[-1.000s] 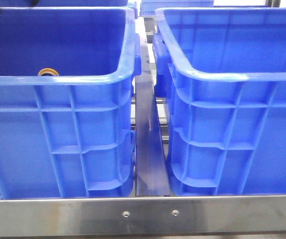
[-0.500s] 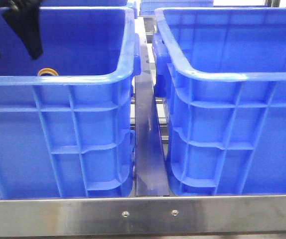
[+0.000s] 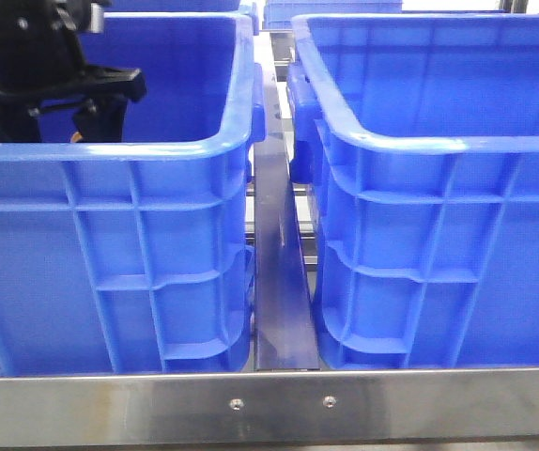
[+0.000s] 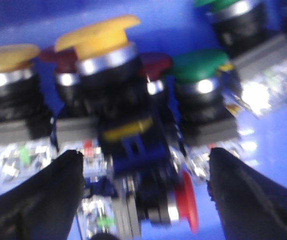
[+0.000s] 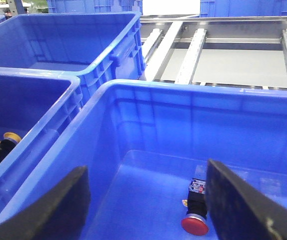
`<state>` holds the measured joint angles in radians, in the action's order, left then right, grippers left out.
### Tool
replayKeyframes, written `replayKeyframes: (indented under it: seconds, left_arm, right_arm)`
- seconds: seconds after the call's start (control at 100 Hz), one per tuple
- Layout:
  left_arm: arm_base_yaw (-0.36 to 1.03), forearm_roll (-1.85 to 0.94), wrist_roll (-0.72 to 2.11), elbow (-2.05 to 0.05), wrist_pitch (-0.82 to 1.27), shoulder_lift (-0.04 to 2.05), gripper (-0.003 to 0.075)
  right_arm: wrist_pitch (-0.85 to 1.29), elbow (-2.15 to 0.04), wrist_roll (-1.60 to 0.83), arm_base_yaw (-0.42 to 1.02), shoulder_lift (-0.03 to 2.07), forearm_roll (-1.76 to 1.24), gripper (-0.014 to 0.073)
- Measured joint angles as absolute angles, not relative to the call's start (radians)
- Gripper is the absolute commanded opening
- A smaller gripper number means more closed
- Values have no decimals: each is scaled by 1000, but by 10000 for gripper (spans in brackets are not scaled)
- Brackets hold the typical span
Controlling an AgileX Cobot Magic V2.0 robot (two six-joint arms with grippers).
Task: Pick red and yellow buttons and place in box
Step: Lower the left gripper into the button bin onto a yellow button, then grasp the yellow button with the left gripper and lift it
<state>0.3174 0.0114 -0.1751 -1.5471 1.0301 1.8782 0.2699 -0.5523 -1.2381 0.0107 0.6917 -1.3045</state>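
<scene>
My left gripper (image 3: 49,122) is down inside the left blue crate (image 3: 110,150), open. In the left wrist view its fingers (image 4: 33,200) straddle a red button (image 4: 187,202) lying on its side, without touching it; the gripper (image 4: 143,200) holds nothing. Behind it stand a yellow-capped button (image 4: 96,40), a second yellow one (image 4: 8,56) and a dark red one (image 4: 154,62). My right gripper (image 5: 146,172) is open and empty above the right blue crate, the box (image 5: 183,95). A red button (image 5: 196,220) lies on the box's floor. The box also shows in the front view (image 3: 438,146).
Green-capped buttons (image 4: 198,64) stand in the same pile. A metal rail (image 3: 279,282) runs between the two crates, and a steel edge (image 3: 269,404) crosses in front. More blue crates (image 5: 68,30) and roller tracks (image 5: 193,50) lie behind.
My left gripper has come down from the top left into the left crate and now hides the yellow ring that showed above the rim. The crates have not moved.
</scene>
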Motion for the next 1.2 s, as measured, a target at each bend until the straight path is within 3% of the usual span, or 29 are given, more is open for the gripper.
replayKeyframes:
  seconds: [0.15, 0.39, 0.53, 0.77, 1.2]
  left_arm:
    - [317, 16, -176, -1547, 1011, 1891, 453]
    - [317, 17, -177, -1547, 983, 1891, 140]
    - [317, 17, -177, -1547, 980, 1891, 28]
    - [317, 15, -177, -1547, 981, 1853, 8]
    - [412, 0, -142, -1457, 954, 1581, 8]
  right_arm:
    - [270, -552, -1238, 11, 692, -1304, 514]
    - [270, -552, -1240, 11, 692, -1304, 514]
    - [270, -552, -1240, 11, 692, -1304, 514]
    - [270, -552, -1240, 11, 692, -1304, 514]
    - [270, -552, -1240, 11, 692, -1304, 514]
